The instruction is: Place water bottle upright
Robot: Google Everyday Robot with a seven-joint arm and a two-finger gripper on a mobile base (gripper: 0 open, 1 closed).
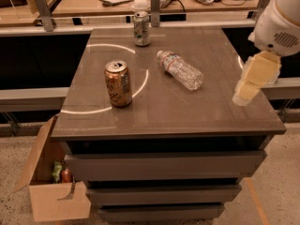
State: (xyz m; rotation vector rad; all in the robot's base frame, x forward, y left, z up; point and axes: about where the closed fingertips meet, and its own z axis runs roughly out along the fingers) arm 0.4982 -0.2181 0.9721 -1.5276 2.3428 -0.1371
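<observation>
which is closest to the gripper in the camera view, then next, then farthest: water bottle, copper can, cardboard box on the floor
Measured from the gripper, which hangs over the right edge of the table:
1. water bottle: lying on its side mid-table, nearest.
2. copper can: upright on the table's left part.
3. cardboard box: on the floor at lower left, farthest.

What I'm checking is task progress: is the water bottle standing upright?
No, the water bottle lies on its side on the table, with the claw off at the table's right edge.
</observation>
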